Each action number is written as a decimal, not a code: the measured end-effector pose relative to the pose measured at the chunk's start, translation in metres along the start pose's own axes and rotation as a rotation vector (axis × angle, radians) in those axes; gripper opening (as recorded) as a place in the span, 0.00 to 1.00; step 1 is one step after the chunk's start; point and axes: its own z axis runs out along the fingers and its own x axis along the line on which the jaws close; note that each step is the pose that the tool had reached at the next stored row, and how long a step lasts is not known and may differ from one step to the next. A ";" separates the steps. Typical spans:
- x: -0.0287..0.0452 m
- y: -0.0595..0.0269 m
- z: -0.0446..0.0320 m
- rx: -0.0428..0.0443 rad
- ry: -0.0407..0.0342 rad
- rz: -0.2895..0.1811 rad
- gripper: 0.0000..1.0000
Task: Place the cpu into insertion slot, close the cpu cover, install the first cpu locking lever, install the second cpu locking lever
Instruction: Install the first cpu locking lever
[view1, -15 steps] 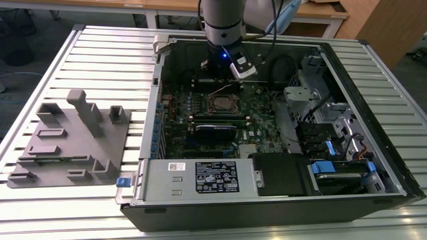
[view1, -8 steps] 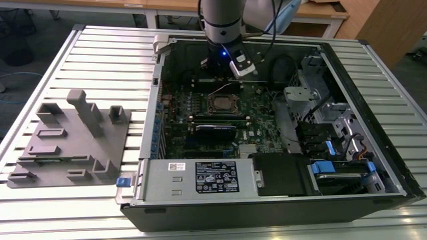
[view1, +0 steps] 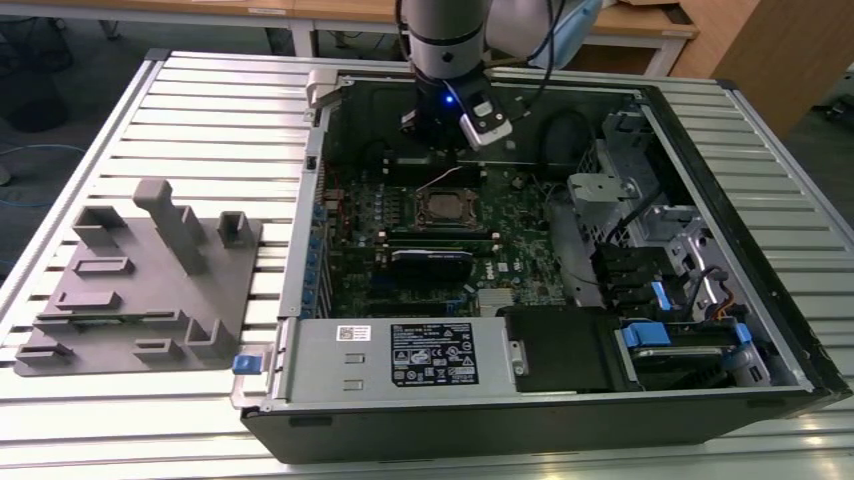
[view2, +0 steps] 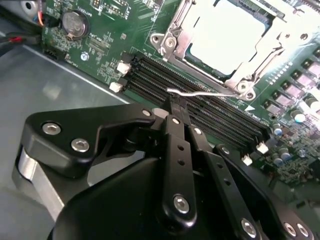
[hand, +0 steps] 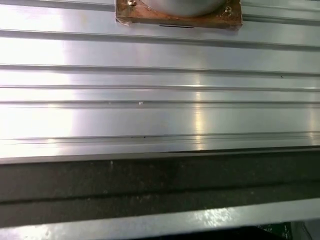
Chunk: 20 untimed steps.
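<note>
The cpu lies flat in the insertion slot, its dull silver top showing through the window of the cpu cover, which is down over it. A thin metal locking lever stands raised from the socket's corner, slanting out over the memory slots. My gripper is just above the socket's far side in the exterior view. Its black fingers are pressed together, and their tips sit at the lever's free end. I cannot tell whether they touch it.
Long black memory slots lie between the gripper and the socket, and a coin battery sits off to one side. The open computer case holds a power supply and drive bays. A grey fixture stands on the ribbed table.
</note>
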 end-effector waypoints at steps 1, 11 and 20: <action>-0.0002 0.0002 -0.0014 0.0000 0.0001 0.000 0.11; -0.0010 -0.0006 -0.0064 -0.0001 0.0000 0.000 0.11; 0.0024 -0.0072 -0.0077 0.0051 -0.0044 0.000 0.11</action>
